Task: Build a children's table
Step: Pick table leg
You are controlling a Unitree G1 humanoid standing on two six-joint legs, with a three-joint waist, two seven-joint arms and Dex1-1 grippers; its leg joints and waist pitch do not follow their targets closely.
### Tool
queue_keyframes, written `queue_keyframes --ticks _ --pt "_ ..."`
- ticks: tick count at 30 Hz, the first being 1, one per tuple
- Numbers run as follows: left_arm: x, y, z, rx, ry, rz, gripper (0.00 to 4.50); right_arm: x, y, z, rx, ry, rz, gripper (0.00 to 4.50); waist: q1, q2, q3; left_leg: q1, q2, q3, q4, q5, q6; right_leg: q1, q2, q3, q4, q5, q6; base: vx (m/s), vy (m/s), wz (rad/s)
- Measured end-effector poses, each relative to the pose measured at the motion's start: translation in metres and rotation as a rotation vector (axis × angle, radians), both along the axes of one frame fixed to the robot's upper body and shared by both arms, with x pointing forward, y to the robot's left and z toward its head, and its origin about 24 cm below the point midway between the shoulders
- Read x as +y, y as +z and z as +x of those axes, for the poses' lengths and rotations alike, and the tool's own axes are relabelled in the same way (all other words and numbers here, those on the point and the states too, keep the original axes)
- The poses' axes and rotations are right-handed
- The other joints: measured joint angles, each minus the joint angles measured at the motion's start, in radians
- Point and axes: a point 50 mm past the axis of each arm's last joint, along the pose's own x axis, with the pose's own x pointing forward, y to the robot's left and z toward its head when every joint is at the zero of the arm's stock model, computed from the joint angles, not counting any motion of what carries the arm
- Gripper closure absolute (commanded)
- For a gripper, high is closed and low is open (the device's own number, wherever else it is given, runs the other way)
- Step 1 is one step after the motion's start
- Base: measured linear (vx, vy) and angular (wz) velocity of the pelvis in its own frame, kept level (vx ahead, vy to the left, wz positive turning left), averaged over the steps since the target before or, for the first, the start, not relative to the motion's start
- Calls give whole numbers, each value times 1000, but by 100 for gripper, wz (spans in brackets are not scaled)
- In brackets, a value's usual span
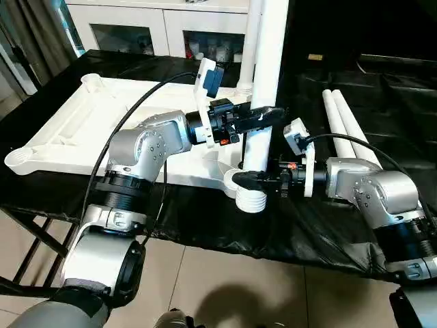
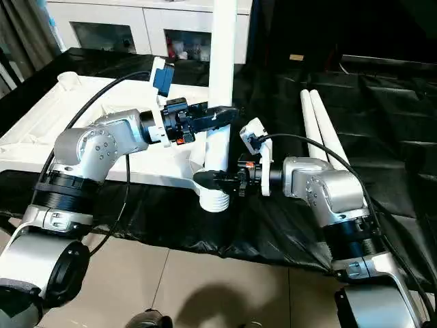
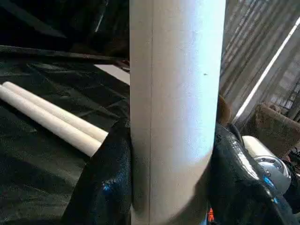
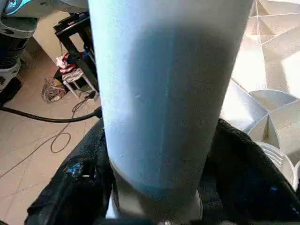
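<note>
The children's table top (image 1: pixel 82 133) lies upside down on the black-sheeted work table, ribbed underside up. One white leg (image 1: pixel 268 75) stands upright at its near right corner, its threaded end (image 1: pixel 250 199) just off the corner socket. My left gripper (image 1: pixel 263 116) is shut on this leg partway up; its black fingers (image 3: pixel 105 187) press both sides of the tube. My right gripper (image 1: pixel 251 179) is shut on the same leg lower down, just above the threaded end, with fingers (image 4: pixel 75 187) on either side. Two more legs (image 1: pixel 348 126) lie side by side to the right.
A white glass-door cabinet (image 1: pixel 164 31) stands behind the work table. A second upright leg (image 1: pixel 250 41) rises at the top's far right corner. The work table's near edge runs just under my grippers, with tiled floor (image 1: pixel 225 287) below. Black cables loop over my forearms.
</note>
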Motion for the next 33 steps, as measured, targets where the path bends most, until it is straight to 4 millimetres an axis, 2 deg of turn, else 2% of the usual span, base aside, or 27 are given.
queue_keyframes --ticks 3,4,8,13,15,18,19,21,25,28,30,33 --pt "0 0 0 -1 1 0 266 1 0 -1 1 11 8 202 0 0 0 0 0 0 0 0 0 0 0 0 0 0 0 0 0 0" --pt "0 0 0 -1 1 0 266 1 0 -1 1 11 8 229 0 0 0 0 0 0 0 0 0 0 0 0 0 0 0 0 0 0" --pt "0 0 0 -1 1 -1 266 2 0 -1 3 19 14 251 0 0 0 0 0 0 1 0 0 0 0 0 0 0 0 0 0 0" --pt "0 0 0 -2 4 2 266 2 0 -1 3 19 14 259 0 0 0 0 0 0 1 0 0 0 0 0 1 0 0 0 0 0" --pt "1 0 1 -4 6 3 210 3 0 -1 3 17 15 260 0 0 0 0 0 0 1 0 0 0 0 0 1 0 0 0 0 0" --pt "1 1 2 -10 14 1 190 5 -1 1 -12 -10 20 260 0 0 0 0 0 0 1 0 0 0 0 0 1 0 0 0 0 0" --pt "1 3 3 -36 26 -9 168 7 -1 3 -29 -34 33 261 -1 0 0 0 0 0 1 0 0 0 0 0 1 0 0 0 0 0" --pt "5 6 7 -81 70 -67 160 9 -2 8 -47 -101 69 261 -2 0 0 0 0 0 1 0 0 0 0 0 1 0 0 0 0 0" --pt "23 15 13 -175 156 -147 160 2 -5 20 -63 -302 129 261 -2 0 0 0 0 0 1 0 0 0 0 0 1 0 0 0 0 0" --pt "35 8 17 -169 180 -146 160 3 -11 23 -80 -411 153 261 -3 1 -1 0 0 0 1 0 0 -1 0 0 1 0 0 0 0 0" --pt "42 1 20 -181 189 -106 160 3 -15 26 -104 -482 136 261 -5 2 -1 0 0 0 1 0 -1 0 0 0 1 1 0 0 0 0" --pt "56 -18 23 -246 190 123 160 -4 -21 30 -154 -595 83 261 -6 9 -2 1 0 -1 1 -1 -3 1 0 1 0 1 1 0 0 0"
